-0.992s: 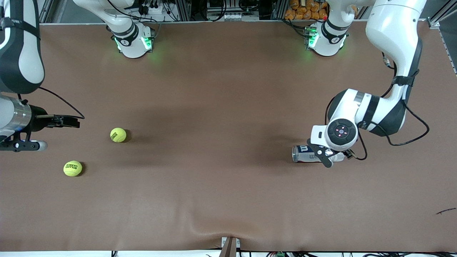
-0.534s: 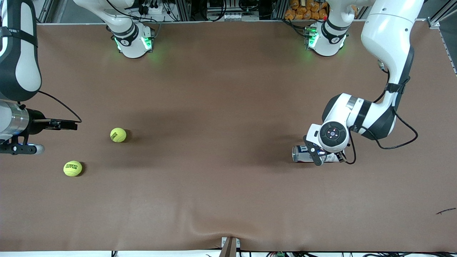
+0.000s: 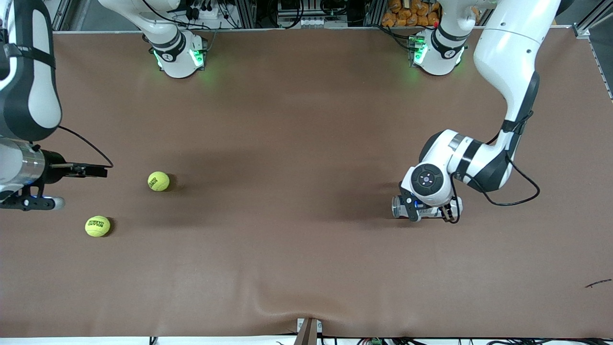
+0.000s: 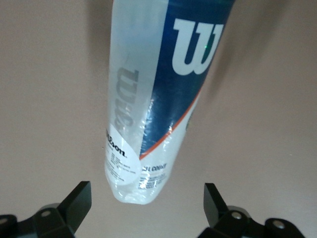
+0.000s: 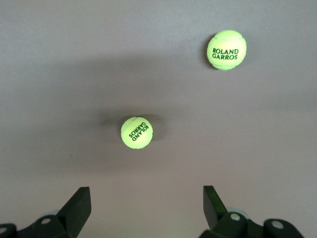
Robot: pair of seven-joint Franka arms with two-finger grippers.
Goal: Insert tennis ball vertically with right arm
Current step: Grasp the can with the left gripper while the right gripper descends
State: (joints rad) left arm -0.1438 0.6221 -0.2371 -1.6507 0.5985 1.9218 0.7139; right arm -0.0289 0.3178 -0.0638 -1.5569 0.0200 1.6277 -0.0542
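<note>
Left end effector [image 3: 427,211] now low over can [image 3: 396,206], shifted since a second ago toward the can's open mouth; wrist more upright than before. Fingers [image 4: 79,203] spread wide, straddling the can [image 4: 153,99] on either side, not yet touching by the left wrist view. Can lying on its side on table [image 3: 287,143], toward the left arm's end, mouth pointing to the table's middle; position unchanged across the last second.

Right end effector [image 3: 81,170] hovering near the right arm's end of the table, barely moved, only a slight wobble. Fingers [image 5: 77,206] apart, nothing between them. Two balls below and ahead of it in the right wrist view: ball A [image 3: 158,181] [image 5: 136,132] farther from the front camera, ball B [image 3: 97,226] [image 5: 226,49] nearer to it. Both untouched, same spots as before.

Reading: left arm settling for a grasp on the can, likely to stand it upright. Needed before any vertical insertion. Right arm waiting above the balls; pick not begun. Task at an early stage.
</note>
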